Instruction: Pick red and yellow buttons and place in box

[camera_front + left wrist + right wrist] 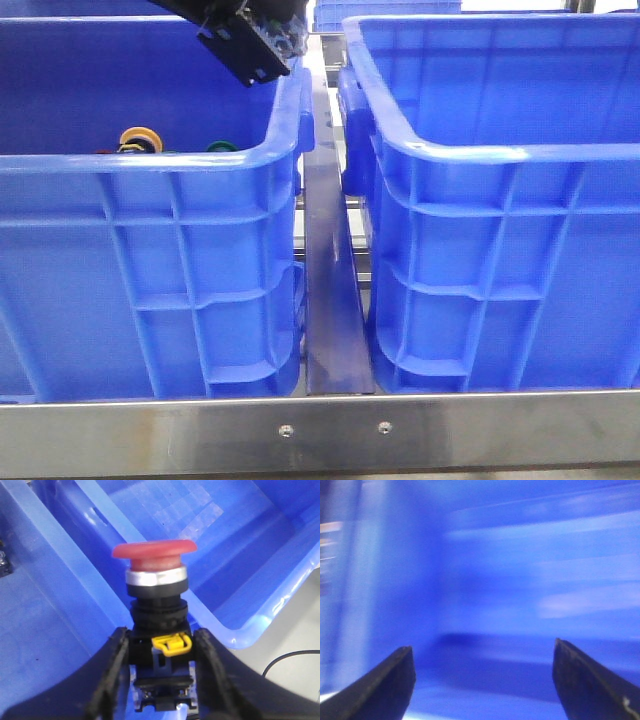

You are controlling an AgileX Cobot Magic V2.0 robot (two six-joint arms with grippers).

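In the left wrist view my left gripper point(160, 635) is shut on the black body of the red button point(154, 551), whose bright red cap sits on a silver collar and points away from the fingers. In the front view that gripper point(262, 48) hangs high over the right rim of the left blue crate point(150, 170). The yellow button point(140, 138) lies inside that crate, just showing above its front rim. The box point(490, 150) stands to the right, with its inside hidden from the front. My right gripper point(482, 652) is open with nothing in it, against a blurred blue surface.
A green-capped button point(222, 147) lies next to the yellow one in the left crate. A metal rail point(330, 270) runs between the two crates, and a metal bar point(320, 430) crosses the front edge. A crate interior point(240, 555) lies beyond the held button.
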